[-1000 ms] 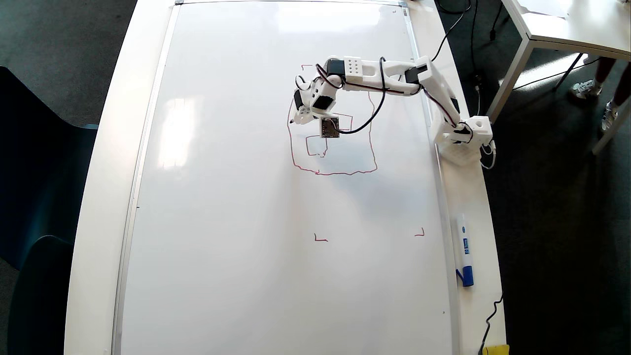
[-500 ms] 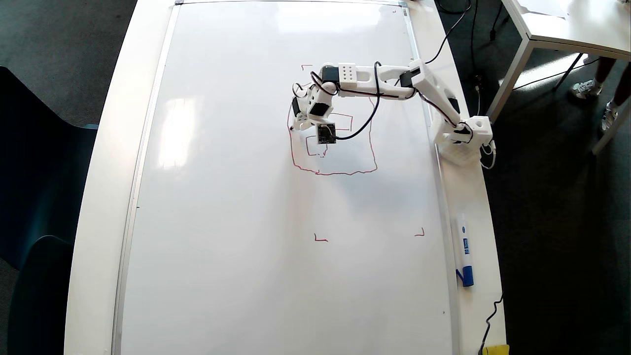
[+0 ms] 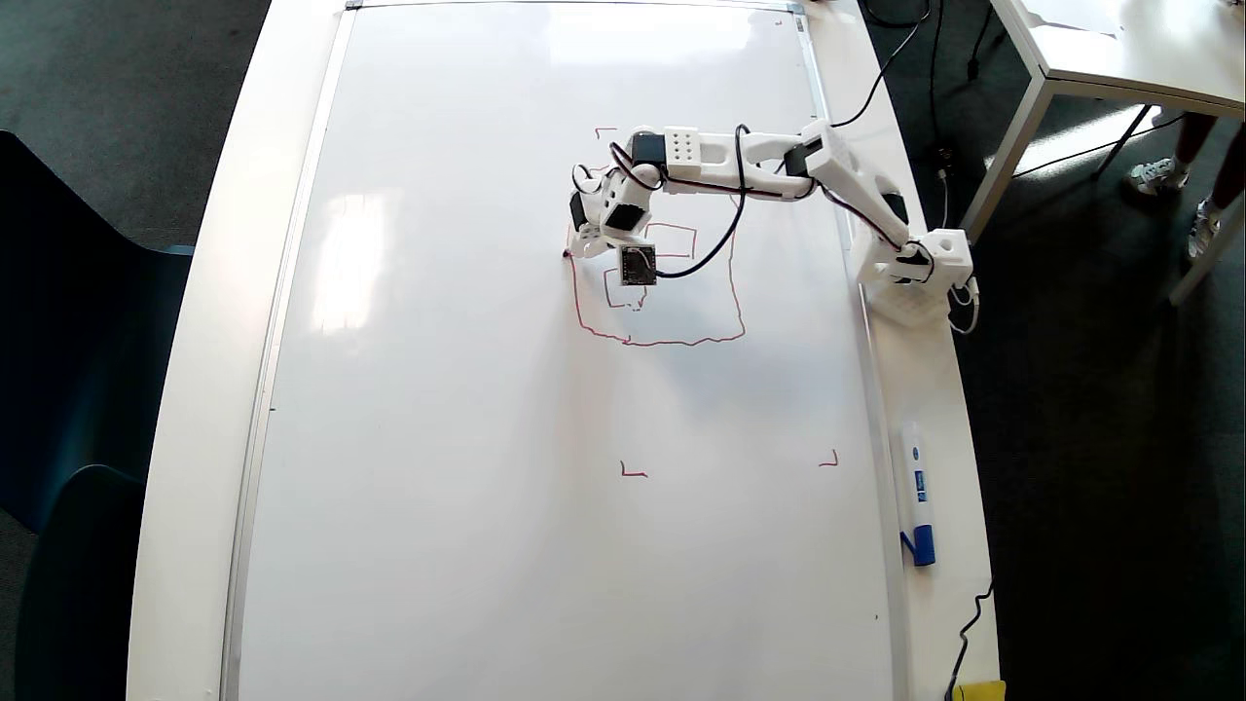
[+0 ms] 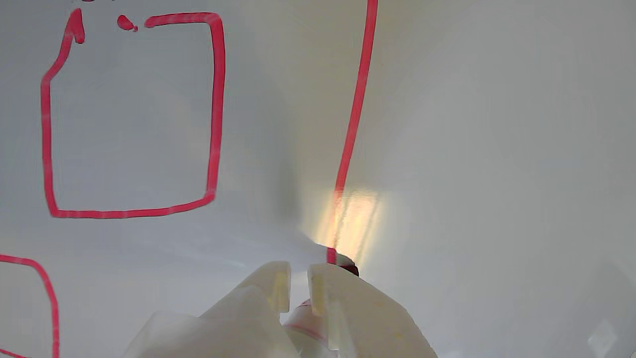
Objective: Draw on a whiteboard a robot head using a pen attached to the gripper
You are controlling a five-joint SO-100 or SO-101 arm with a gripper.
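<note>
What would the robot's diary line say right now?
hand: shut on pen | pen: tip on whiteboard | robot head: left outline line already drawn

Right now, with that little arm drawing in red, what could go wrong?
The pen tip sits on the long red line of the robot head; that outline already wobbles, so the next stretch may stray too. The black cable loops low over the whiteboard and might smear wet ink. The tool holds the pen in a narrow grip, which could slip.
</note>
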